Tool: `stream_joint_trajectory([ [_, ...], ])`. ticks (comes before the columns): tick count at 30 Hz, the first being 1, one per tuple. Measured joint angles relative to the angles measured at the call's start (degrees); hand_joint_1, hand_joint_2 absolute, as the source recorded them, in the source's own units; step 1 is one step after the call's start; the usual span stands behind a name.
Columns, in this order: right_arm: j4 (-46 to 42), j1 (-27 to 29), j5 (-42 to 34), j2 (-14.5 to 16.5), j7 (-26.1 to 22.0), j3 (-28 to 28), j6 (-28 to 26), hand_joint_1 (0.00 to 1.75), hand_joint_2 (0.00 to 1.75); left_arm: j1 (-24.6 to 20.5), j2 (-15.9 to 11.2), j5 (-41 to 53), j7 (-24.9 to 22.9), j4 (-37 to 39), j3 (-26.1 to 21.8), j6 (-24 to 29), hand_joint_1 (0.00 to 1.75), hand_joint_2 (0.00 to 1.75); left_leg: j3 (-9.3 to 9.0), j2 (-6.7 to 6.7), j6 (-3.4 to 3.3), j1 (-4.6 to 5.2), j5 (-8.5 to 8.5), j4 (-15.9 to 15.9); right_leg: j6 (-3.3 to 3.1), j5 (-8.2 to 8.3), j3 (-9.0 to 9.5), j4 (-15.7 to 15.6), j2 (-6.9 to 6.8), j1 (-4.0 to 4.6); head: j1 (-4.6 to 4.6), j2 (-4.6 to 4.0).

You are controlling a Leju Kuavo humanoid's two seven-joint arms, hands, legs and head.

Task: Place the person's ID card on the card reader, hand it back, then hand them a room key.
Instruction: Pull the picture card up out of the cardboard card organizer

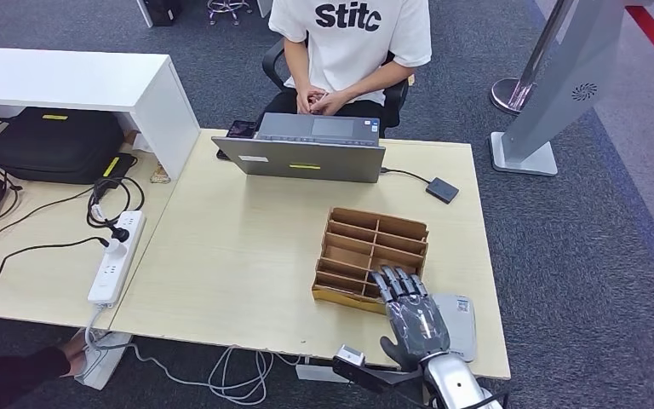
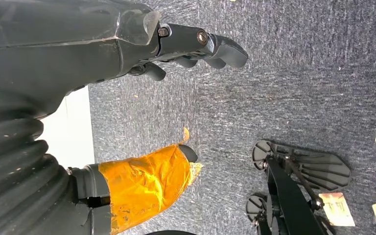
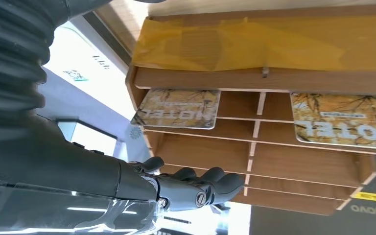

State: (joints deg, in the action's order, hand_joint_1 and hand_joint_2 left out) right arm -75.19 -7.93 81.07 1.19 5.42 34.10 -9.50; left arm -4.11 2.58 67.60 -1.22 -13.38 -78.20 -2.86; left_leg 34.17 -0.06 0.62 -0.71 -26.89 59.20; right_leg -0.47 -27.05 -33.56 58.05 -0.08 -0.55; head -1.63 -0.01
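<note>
My right hand hovers over the table's near right corner, fingers stretched out and holding nothing. Its fingertips reach the near edge of the wooden card rack. Up close, the rack holds two hotel key cards, one in a slot on one side and another on the other side; my fingers lie a few slots away from them. A flat white-grey reader pad lies partly under that hand. My left hand hangs over the carpet, holding nothing, its thumb wrapped in orange tape.
A person sits across the table with hands clasped. A grey laptop stands before them, cabled to a small dark box. A power strip, cables and a black bag crowd the left table.
</note>
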Motion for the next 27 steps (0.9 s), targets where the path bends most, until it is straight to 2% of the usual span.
stream_joint_trajectory([
  [10, 0.0, 0.8, 0.3, 1.0, 0.0, -2.2, 0.2, 0.00, 1.75, 0.0, 0.3, -0.1, 0.0, 0.0, -0.3, 0.3, 0.00, 1.75, 0.00, 0.00, 0.00, 0.00, 0.00, 0.0, 0.00, 0.00, 0.00, 0.0, 0.00, 0.00, 0.00, -0.01],
  [12, -0.1, 0.9, 0.4, 1.2, 0.0, -2.4, 0.2, 0.17, 1.75, 0.0, 0.4, -0.2, 0.0, 0.0, -0.4, 0.3, 0.00, 1.75, 0.00, 0.00, 0.00, 0.00, 0.00, 0.0, 0.00, 0.00, 0.00, 0.0, 0.00, 0.00, 0.00, -0.01],
  [14, -0.1, 1.0, 0.4, 1.3, 0.0, -2.6, 0.2, 1.00, 1.75, 0.0, 0.4, -0.2, 0.0, 0.0, -0.4, 0.3, 0.00, 1.75, 0.00, 0.00, 0.00, 0.00, 0.00, 0.0, 0.00, 0.00, 0.00, 0.0, 0.00, 0.00, 0.01, -0.01],
  [16, -0.1, 1.1, 0.5, 1.4, 0.0, -2.8, 0.2, 1.68, 1.75, 0.0, 0.4, -0.2, 0.0, 0.0, -0.4, 0.3, 0.00, 1.75, 0.00, 0.00, 0.00, 0.00, 0.00, 0.0, 0.00, 0.00, 0.00, 0.0, 0.00, 0.00, 0.01, -0.01],
  [21, -0.1, 1.1, 0.5, 1.7, 0.0, -3.2, 0.2, 1.75, 1.75, 0.0, 0.4, -0.2, 0.0, 0.0, -0.4, 0.3, 0.00, 1.75, 0.00, 0.00, 0.00, 0.00, 0.00, 0.0, 0.00, 0.00, 0.00, 0.0, 0.00, 0.00, 0.00, 0.00],
  [27, -0.1, 0.9, 0.4, 2.1, 0.0, -3.5, 0.2, 1.59, 1.75, 0.0, 0.4, -0.2, 0.0, 0.0, -0.5, 0.3, 0.00, 1.75, -0.01, 0.00, 0.00, 0.00, 0.00, 0.0, 0.00, 0.00, 0.00, 0.0, 0.00, 0.00, 0.00, 0.00],
])
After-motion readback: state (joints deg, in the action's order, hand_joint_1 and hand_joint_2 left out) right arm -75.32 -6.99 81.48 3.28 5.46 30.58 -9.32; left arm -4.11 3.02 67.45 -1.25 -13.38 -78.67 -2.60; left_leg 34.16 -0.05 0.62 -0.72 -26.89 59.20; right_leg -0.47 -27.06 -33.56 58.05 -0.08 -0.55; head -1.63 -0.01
